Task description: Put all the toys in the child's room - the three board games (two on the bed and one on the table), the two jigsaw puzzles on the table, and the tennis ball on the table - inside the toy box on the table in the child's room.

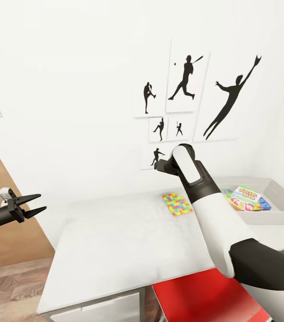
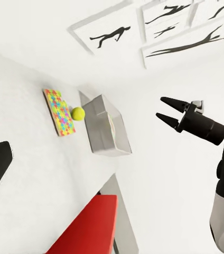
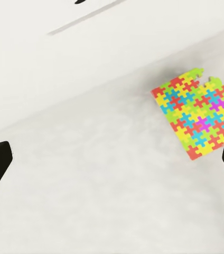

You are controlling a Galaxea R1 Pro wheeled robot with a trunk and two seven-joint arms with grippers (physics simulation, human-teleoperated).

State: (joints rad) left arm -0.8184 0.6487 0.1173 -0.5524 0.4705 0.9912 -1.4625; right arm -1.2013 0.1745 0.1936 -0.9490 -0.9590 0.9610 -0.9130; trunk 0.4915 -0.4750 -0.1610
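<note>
Right arm [image 1: 213, 223] nearest, right gripper [image 2: 170, 110] spread, empty; left gripper [image 1: 31, 204] parted, empty; jigsaw puzzle [image 1: 177, 203] flat on table [image 1: 115, 241], toy box [image 1: 278, 214] far right.

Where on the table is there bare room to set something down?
The table is bare from its near edge up to the jigsaw puzzle, and left to the wall side. It is crowded on the right: the toy box holds board games, and the tennis ball sits between puzzle and box.

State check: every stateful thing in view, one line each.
left gripper: open, empty, off the table's side
right gripper: open, empty
jigsaw puzzle: flat on table, outside the box
tennis ball: beside the puzzle, not in the box
toy box: open-topped, board games inside
</note>
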